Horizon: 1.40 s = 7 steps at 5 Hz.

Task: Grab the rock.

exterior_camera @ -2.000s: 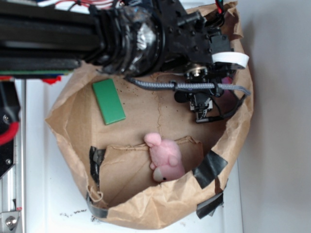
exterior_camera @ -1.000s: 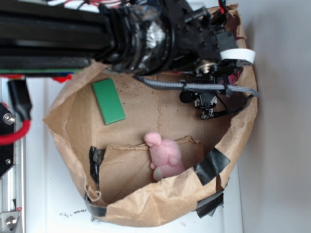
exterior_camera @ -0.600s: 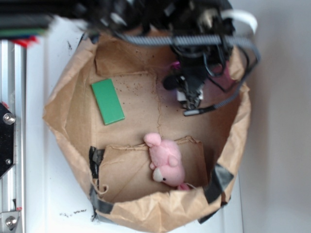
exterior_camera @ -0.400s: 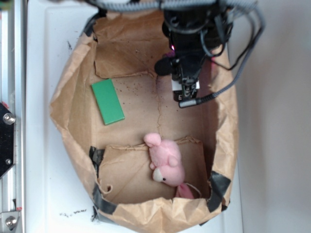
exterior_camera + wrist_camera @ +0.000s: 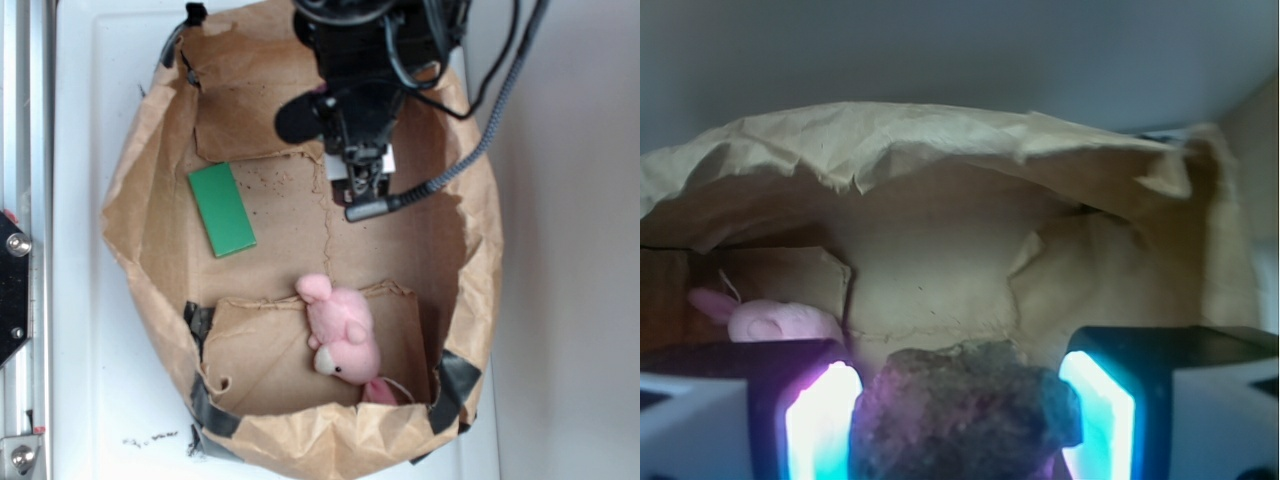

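White worktop point(image 5: 90, 110) carries a big brown paper bag point(image 5: 135, 215) with its rim rolled down, and everything we care about sits inside it. Our pincer point(image 5: 958, 400) hangs over the far part of the bag floor, near the back wall. In the wrist view the rock point(image 5: 965, 415) sits between its two lit fingers point(image 5: 820, 420), a dark, rough lump filling nearly all the gap. We judge the pincer to be clenched on the rock, though the contact points themselves fall at the bottom edge of that view and we cannot see them plainly. In the exterior view the rock is hidden under the arm.

To do this step well, we should keep the squeeze steady and lift straight up. The lump is irregular, so it may pivot or slip if the fingers bear on a slanted face. A slow rise would let us see any sag before the rock is clear of the bag.

Around us, a green block point(image 5: 223, 209) lies flat on the bag floor to one side, well apart. A pink plush point(image 5: 343, 336) lies nearer the front of the bag, on a folded flap, also well apart. Neither blocks a vertical lift. The bag walls and our own grey cable point(image 5: 470, 150) running to the pincer are the nearer worry if we swing sideways early.
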Each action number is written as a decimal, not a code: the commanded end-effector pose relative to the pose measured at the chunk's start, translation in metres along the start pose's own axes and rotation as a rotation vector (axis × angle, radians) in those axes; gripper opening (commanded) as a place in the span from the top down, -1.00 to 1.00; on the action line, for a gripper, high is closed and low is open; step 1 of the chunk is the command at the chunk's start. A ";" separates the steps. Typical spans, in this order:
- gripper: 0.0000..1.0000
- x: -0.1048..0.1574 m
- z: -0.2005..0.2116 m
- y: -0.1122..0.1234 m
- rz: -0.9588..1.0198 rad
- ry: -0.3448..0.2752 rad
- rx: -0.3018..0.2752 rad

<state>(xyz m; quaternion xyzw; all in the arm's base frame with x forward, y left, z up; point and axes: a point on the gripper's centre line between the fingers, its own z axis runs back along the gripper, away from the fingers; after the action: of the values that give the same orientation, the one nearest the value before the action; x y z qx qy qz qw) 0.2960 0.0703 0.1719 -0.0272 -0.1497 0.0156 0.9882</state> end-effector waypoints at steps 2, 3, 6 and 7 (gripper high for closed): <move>1.00 -0.003 0.042 -0.037 -0.064 -0.040 0.114; 1.00 -0.006 0.046 -0.039 -0.082 -0.020 0.119; 1.00 -0.008 0.044 -0.037 -0.088 0.023 0.119; 1.00 -0.007 0.042 -0.037 -0.079 0.011 0.103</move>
<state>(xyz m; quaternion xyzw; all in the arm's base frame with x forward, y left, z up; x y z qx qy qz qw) 0.2731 0.0347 0.1911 0.0222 -0.1144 -0.0106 0.9931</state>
